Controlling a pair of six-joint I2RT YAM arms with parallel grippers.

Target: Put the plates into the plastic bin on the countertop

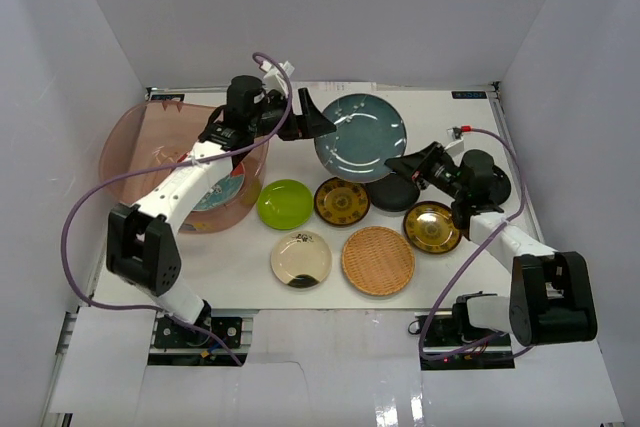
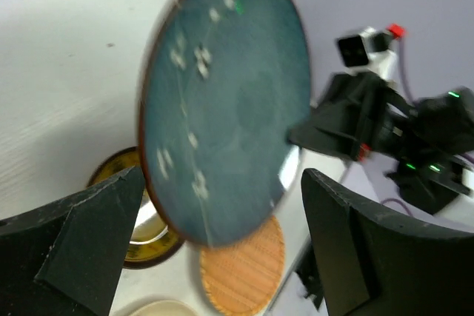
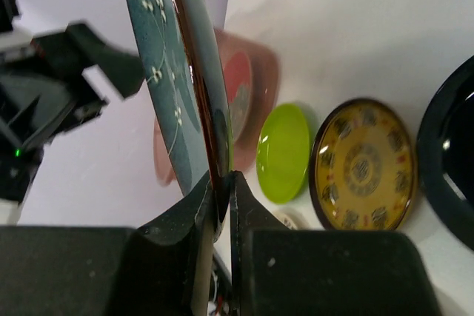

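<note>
The right gripper (image 1: 396, 164) is clamped tight on the near right rim of the teal plate (image 1: 360, 137), its two fingers pinching the thin edge between them. The plate is raised over the far middle of the table (image 1: 470, 137). In the right wrist view it shows edge-on (image 3: 194, 72), running straight away from the fingers (image 3: 204, 205). Its hollow, speckled face is turned toward the left arm and partly upward, and the widest span runs from the gripped rim out toward the far left.

The left gripper (image 1: 313, 112) hangs just left of the plate's left rim with its fingers (image 2: 89, 234) spread wide and nothing between them. Whether a fingertip touches the rim cannot be told.

The bin (image 1: 150, 137) sits at the far left of the table, under the left arm, with a red and teal flowered plate (image 1: 222, 189) inside it.

The rest lie flat on the table, nearer than the raised plate:
- a green plate (image 1: 284, 203)
- a gold patterned plate (image 1: 342, 201)
- a black plate (image 1: 392, 193)
- a second gold plate (image 1: 432, 227)
- a cream plate (image 1: 301, 258)
- a woven plate (image 1: 378, 260)
</note>
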